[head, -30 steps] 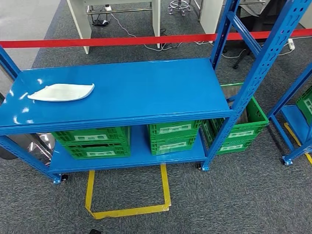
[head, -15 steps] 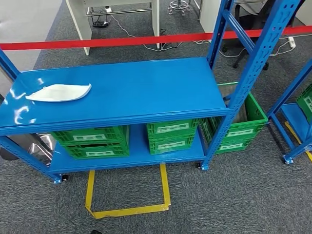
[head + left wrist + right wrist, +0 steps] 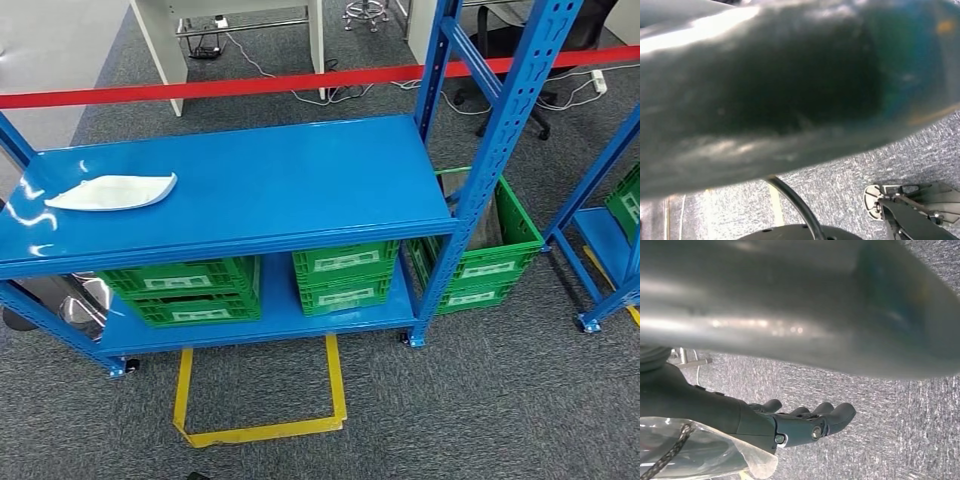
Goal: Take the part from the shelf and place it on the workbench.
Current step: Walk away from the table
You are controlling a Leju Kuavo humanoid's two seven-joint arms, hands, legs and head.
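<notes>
Whole view shifted; part (image 3: 111,192) unmoved.

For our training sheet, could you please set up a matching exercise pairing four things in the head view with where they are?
Things:
1. white part
2. green crates
3. red tape barrier
4. yellow tape square

Places:
A. on the carpet in front of the shelf
B. on the lower blue shelf
C. left end of the top blue shelf
D. stretched behind the shelf

Pairs: 1-C, 2-B, 3-D, 4-A
</notes>
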